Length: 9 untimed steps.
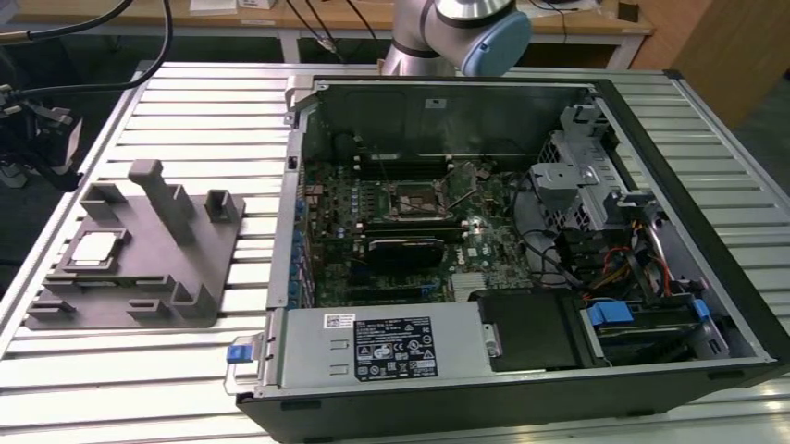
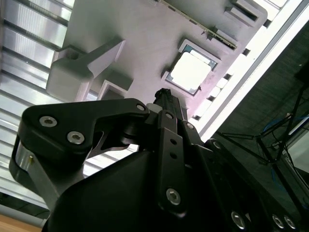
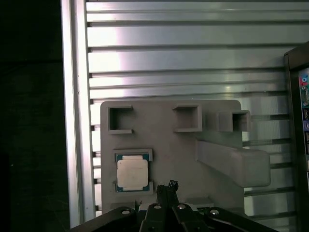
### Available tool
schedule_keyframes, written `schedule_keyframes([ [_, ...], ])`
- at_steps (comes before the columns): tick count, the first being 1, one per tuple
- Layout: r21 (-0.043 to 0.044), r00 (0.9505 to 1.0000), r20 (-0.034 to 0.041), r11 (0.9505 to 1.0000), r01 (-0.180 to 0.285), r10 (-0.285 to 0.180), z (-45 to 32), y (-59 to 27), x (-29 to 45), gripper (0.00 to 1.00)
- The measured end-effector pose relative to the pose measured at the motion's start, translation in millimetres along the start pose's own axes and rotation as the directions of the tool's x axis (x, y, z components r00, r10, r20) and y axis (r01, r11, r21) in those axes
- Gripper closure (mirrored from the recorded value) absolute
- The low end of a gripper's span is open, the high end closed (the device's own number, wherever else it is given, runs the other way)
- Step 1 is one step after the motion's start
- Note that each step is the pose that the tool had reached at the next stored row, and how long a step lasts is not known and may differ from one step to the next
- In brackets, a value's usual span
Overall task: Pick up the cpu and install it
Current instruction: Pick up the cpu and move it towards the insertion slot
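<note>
Pincer (image 3: pixel 167 186): tips pinched together in both wrist views (image 2: pixel 165 94), nothing between them as far as I can see. I'm hanging over the grey tray, not touching anything.

Cpu (image 3: pixel 132 173): sitting flat in its square pocket on the tray, silver top up. In the first wrist view my tips show just beside that pocket, off to one side of the chip and not over it. The exterior view has it (image 1: pixel 96 250) near the tray's edge on the exterior view's left.

Grey tray (image 3: pixel 159 145): lies flat on the slatted metal worktop (image 1: pixel 185 111), beside the open computer case (image 1: pixel 654 120) but not touching it.

Tall post (image 1: pixel 166 203): sticks up from the tray between the cpu and the case, with a couple of shorter blocks near it.

Socket (image 1: pixel 417 197): square, metal frame, roughly mid-motherboard inside the case, well apart from the cpu. Case wall and the post both stand between the two.

Arm (image 1: pixel 457 28): a joint shows behind the case's far side.
</note>
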<state>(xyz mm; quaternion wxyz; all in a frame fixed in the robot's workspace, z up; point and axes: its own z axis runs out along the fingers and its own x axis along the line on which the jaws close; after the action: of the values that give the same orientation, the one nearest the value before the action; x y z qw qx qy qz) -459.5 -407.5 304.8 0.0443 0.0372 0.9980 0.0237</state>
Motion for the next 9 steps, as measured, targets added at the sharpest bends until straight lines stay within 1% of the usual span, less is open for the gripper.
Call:
schedule_keyframes([
  [3, 0.0007, 1.0000, -0.0002, 1.0000, 0.000, 0.000, 0.6, 0.0, 0.0, 0.89],
  [6, 0.0020, 0.9999, -0.0127, 1.0000, 0.000, 0.001, 2.4, -0.3, 0.2, 0.89],
  [9, 0.0036, 0.9996, -0.0289, 1.0000, -0.001, 0.001, 4.8, -1.2, 0.3, 0.89],
])
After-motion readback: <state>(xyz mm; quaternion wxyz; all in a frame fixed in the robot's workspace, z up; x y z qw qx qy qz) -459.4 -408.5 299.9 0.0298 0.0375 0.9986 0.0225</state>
